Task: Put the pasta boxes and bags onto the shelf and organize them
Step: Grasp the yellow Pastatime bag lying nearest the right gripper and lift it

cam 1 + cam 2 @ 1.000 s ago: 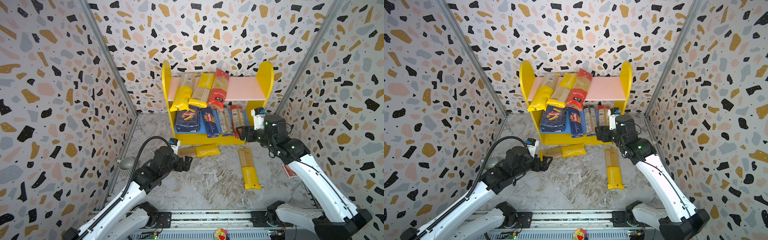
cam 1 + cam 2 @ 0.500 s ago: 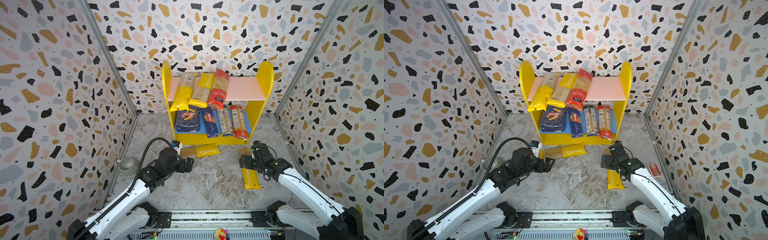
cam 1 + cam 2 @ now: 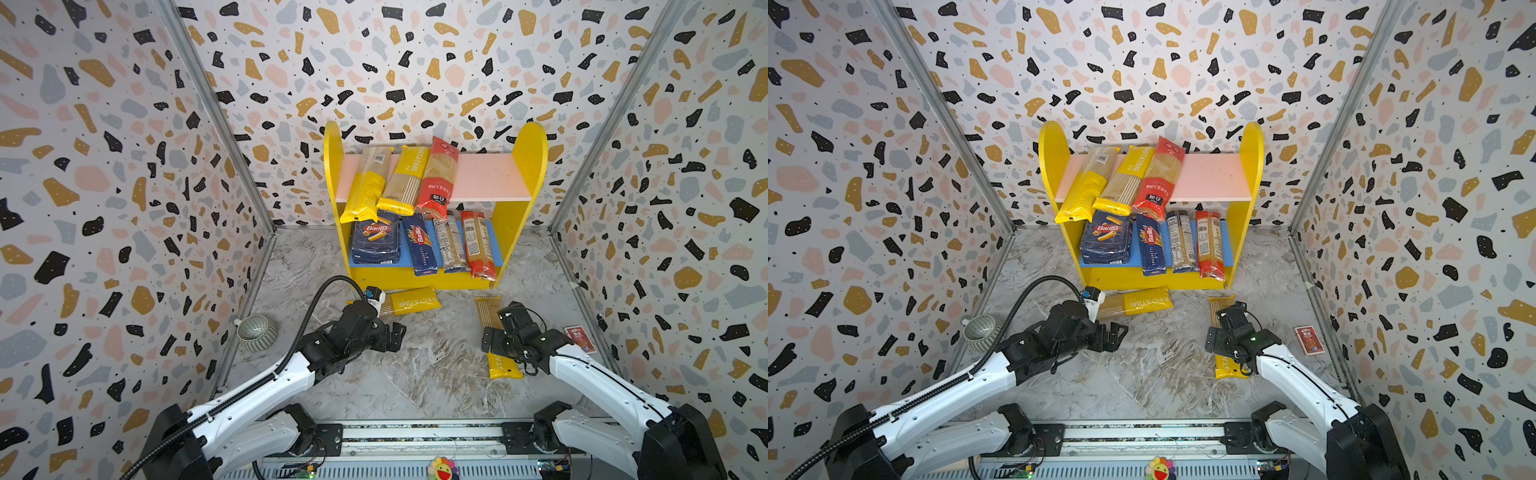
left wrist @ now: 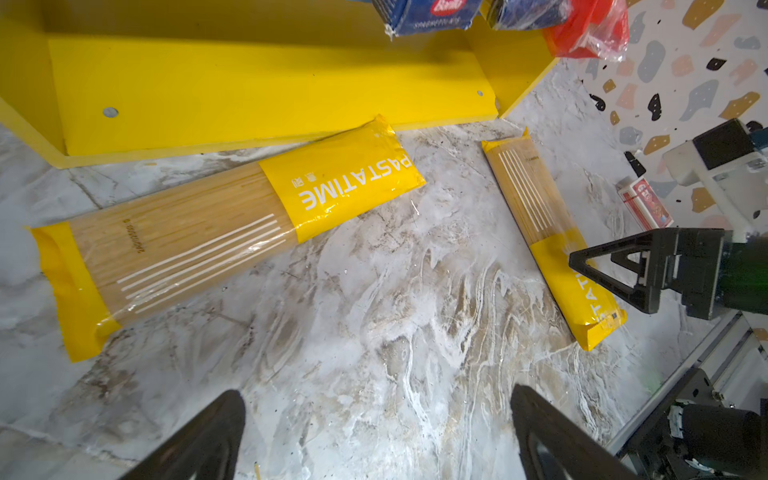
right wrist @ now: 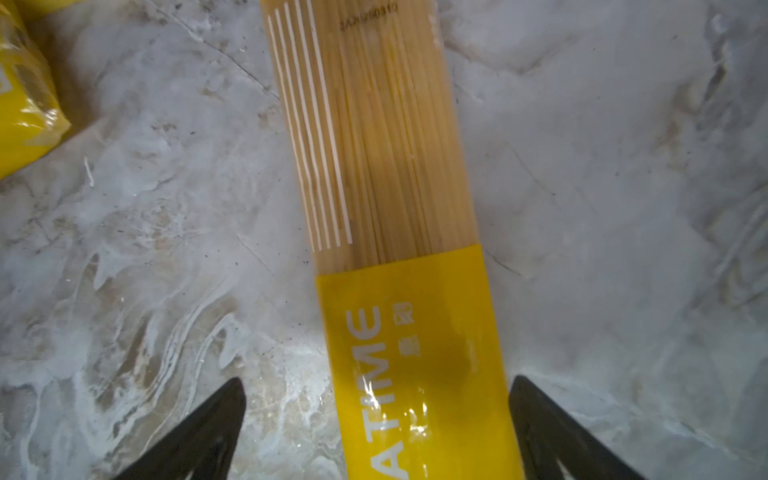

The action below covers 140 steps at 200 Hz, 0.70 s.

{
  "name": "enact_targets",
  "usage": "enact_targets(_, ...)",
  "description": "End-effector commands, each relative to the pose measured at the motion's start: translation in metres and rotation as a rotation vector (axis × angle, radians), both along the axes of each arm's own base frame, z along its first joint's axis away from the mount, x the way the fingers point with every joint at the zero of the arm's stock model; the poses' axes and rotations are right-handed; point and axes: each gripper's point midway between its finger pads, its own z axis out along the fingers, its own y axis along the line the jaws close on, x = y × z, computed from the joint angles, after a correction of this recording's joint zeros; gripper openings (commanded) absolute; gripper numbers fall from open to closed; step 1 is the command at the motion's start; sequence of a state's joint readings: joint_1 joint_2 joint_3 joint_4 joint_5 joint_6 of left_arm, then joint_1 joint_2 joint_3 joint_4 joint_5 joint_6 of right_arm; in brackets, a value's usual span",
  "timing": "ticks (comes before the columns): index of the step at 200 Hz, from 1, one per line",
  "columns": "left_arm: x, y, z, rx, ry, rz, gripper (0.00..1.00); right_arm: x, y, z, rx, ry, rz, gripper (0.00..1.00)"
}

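Two bags are left on the surface (image 3: 432, 374): the front bag (image 3: 411, 302), lying just before the shelf (image 3: 528, 166), and the right-hand bag (image 3: 503, 368). All other pasta is found on the shelf.

Top views: the right gripper (image 3: 500, 326) was recorded a second ago at the blue lower board (image 3: 496, 253), beside the red-and-clear bag (image 3: 478, 245). It is now seen low over the right-hand bag, well clear of the shelf. The red-and-clear bag is left lying on the lower board, rightmost in the row, with its front end overhanging the edge. That placement is judged complete. The left gripper (image 3: 395, 334) is found near the front bag, little moved and empty.

Left wrist view: the left gripper (image 4: 378, 415) is seen released, jaws spread wide with only bare surface between them. The front bag (image 4: 249, 216) lies ahead, untouched, one corner close against the shelf base.

Right wrist view: the right gripper (image 5: 376, 415) is likewise seen released. Its jaws are parted to either side of the right-hand bag (image 5: 395, 187), at the yellow label, and a gap is visible on the left side only. No grasp is made yet.

Assessment: the step in hand is judged to be the pick of the right-hand bag. The bare right half of the pink upper board (image 3: 486, 176) is noted as available room.
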<state>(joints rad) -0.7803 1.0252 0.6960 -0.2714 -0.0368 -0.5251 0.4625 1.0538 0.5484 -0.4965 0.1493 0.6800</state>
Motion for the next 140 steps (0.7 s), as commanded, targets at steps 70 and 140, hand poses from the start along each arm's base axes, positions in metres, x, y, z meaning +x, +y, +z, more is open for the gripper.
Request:
enact_targets(70, 0.004, -0.009, 0.004, -0.012, -0.036, 0.003, 1.0, 0.004, -0.003, -0.025, -0.045, 0.026, -0.008, 0.99)
enact_targets(140, 0.002, -0.008, -0.004, -0.006, -0.031, 0.001, 1.0, -0.004, 0.002, -0.058, -0.065, 0.128, 0.026, 1.0)
